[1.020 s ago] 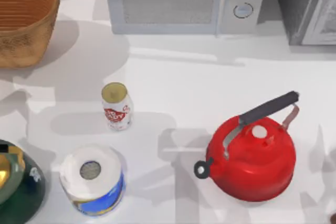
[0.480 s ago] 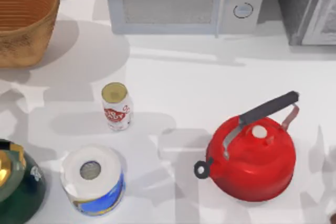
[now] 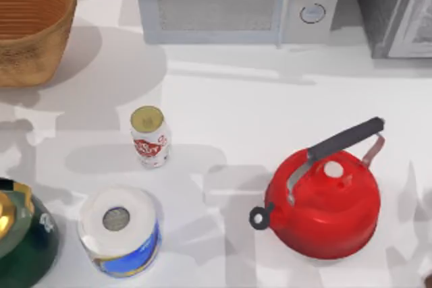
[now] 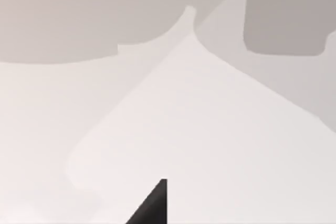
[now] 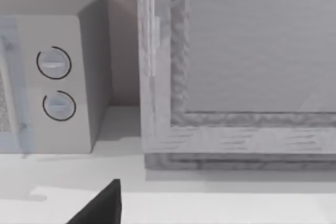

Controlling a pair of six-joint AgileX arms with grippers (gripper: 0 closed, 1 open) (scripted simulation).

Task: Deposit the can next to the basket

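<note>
From above, the can is standing upright on the white table, left of centre and untouched. The wicker basket is sitting well apart from it in the far left corner. A blue-wrapped paper roll is standing just in front of the can, a red kettle is resting to the right, a dark green vessel is showing at the front left edge, and a microwave is sitting along the back.

Through the left wrist camera, bare tabletop and soft shadows are passing beneath one dark fingertip; I cannot tell whether that gripper is apart or together.

Through the right wrist camera, the microwave's two dials and a grey cabinet are facing the lens beyond one dark fingertip; its state is likewise unclear.

To do this well, the left arm, being nearer, is probably best coming down over the can's gold top, staying clear of the paper roll
</note>
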